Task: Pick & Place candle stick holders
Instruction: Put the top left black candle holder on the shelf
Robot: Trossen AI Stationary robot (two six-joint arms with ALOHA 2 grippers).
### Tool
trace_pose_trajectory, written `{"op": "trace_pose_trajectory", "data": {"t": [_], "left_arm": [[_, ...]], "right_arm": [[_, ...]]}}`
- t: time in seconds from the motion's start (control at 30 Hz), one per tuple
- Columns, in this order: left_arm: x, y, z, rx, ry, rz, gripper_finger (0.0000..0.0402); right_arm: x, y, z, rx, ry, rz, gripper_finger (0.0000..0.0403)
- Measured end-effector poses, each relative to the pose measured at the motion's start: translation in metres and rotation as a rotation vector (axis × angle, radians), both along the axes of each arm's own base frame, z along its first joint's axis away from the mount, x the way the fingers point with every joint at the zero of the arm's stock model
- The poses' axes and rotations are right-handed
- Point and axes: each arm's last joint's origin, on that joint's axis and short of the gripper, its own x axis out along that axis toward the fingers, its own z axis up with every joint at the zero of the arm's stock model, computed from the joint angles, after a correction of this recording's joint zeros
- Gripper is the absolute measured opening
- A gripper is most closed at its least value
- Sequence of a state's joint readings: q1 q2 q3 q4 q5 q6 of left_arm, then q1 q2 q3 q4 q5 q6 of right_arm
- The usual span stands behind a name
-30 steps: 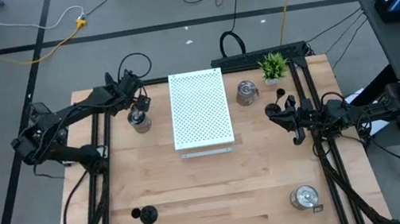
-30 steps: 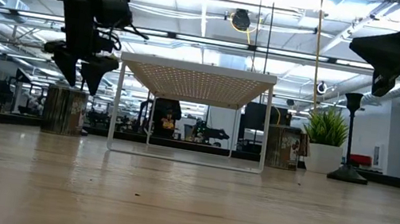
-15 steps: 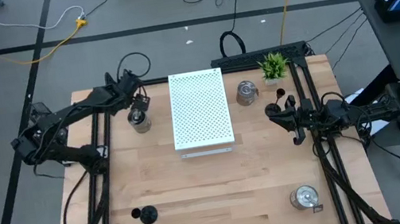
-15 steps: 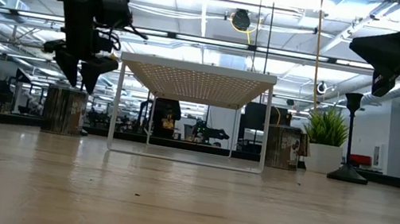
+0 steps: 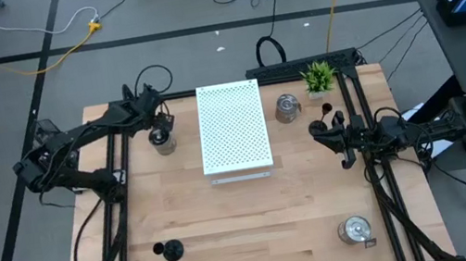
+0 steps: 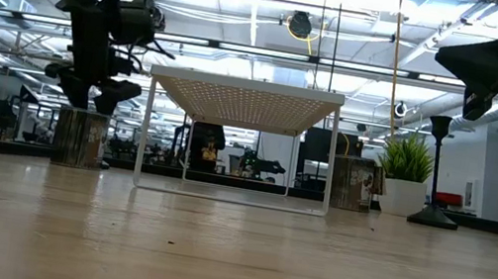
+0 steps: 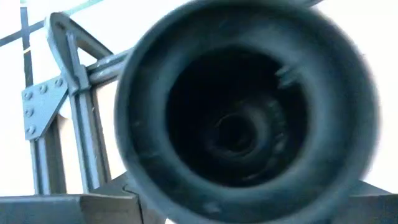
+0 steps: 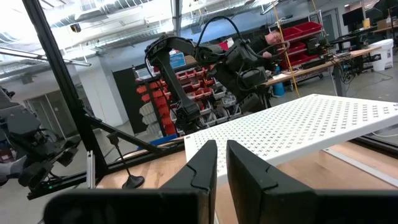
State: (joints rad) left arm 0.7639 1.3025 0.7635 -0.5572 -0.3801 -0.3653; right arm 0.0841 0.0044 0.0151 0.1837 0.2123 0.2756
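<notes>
One silver holder (image 5: 163,142) sits half-hidden under left end effector (image 5: 156,127).

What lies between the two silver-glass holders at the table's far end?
In the high view, the white perforated board lies between the left silver-glass holder and the right one.

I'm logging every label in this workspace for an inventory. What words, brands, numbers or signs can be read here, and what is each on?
None can be read on the white perforated board, the silver-glass holders or the black holders.
The red bins in the room behind show no legible labels; any signs there are too small.
</notes>
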Motion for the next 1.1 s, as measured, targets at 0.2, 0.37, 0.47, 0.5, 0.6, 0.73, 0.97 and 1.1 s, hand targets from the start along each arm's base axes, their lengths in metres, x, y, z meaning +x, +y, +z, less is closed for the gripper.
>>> {"op": "trace_pose_trajectory", "data": {"t": [0.2,0.37,0.47,0.5,0.6,0.73,0.97,1.1], "left_arm": [[0.0026,0.002,0.0016,0.019,-0.023,-0.024,0.0235],[0.0023,0.002,0.0015,0.017,-0.021,-0.024,0.0197],[0.0023,0.0019,0.0014,0.017,-0.023,-0.021,0.0162],[0.0023,0.0019,0.0014,0.016,-0.025,-0.019,0.0149],[0.0022,0.0018,0.0013,0.015,-0.023,-0.02,0.0109],[0.0022,0.0019,0.0014,0.017,-0.018,-0.027,0.0055],[0.0029,0.0021,0.0019,0.02,-0.017,-0.044,0.0019],[0.0027,0.0021,0.0018,0.017,-0.015,-0.048,0.0017]], "right_arm": [[0.0,0.0,0.0,0.0,0.0,0.0,0.0027],[0.0,0.0,0.0,0.0,0.0,0.0,0.0027],[0.0,0.0,0.0,0.0,0.0,0.0,0.0027],[0.0,0.0,0.0,0.0,0.0,0.0,0.0027],[0.0,0.0,0.0,0.0,0.0,0.0,0.0027],[0.0,0.0,0.0,0.0,0.0,0.0,0.0027],[0.0,0.0,0.0,0.0,0.0,0.0,0.0027],[0.0,0.0,0.0,0.0,0.0,0.0,0.0027]]}}
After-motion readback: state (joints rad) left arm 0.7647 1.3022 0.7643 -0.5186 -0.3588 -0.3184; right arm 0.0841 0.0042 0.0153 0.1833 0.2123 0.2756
